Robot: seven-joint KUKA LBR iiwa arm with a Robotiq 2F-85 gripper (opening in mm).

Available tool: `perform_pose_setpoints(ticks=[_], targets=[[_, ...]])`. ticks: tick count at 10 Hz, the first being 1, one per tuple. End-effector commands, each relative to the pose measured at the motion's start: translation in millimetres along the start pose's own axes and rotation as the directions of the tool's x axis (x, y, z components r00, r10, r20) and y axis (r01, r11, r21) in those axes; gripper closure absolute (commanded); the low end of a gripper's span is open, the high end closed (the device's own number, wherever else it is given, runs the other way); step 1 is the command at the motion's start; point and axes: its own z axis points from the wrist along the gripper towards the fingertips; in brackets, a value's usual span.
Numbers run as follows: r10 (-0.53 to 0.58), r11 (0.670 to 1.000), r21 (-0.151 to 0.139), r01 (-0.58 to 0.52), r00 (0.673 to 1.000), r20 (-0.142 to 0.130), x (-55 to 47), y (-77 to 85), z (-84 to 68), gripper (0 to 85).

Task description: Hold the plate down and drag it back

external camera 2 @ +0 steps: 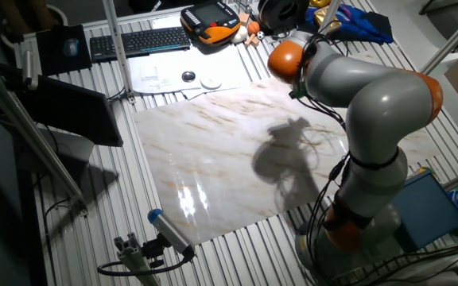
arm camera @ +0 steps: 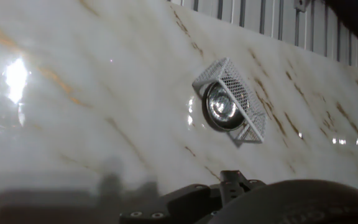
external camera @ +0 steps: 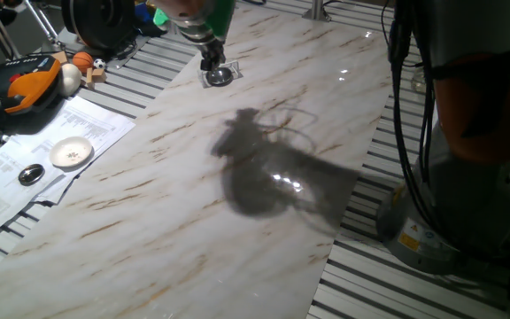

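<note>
The plate (external camera: 220, 76) is a small shiny silver dish lying on the marble slab (external camera: 149, 221) near its far edge. In the hand view the plate (arm camera: 222, 107) sits inside a white mesh rectangular frame (arm camera: 252, 102). My gripper (external camera: 210, 64) points down right over the plate's left side, well above its rim. Its fingers look closed together and hold nothing. In the other fixed view the arm (external camera 2: 372, 95) hides both gripper and plate. The fingers show in part along the bottom of the hand view.
A white saucer with a brownish centre (external camera: 71, 152) and a small dark round piece (external camera: 31, 174) lie on papers left of the slab. An orange pendant (external camera: 25, 84) and small balls (external camera: 81, 60) are at the far left. The robot base (external camera: 432, 221) stands to the right.
</note>
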Motion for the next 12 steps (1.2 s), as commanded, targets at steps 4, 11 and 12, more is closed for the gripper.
perform_pose_setpoints(ticks=[4,11,12], targets=[[-0.034,0.999,-0.041,0.035,0.999,0.012,-9.7,-11.3,38.4,85.0],[-0.060,0.997,-0.043,0.063,0.996,0.064,-32.2,-21.0,82.1,85.0],[-0.060,0.997,-0.042,0.063,0.996,0.069,-32.2,-19.3,87.3,85.0]])
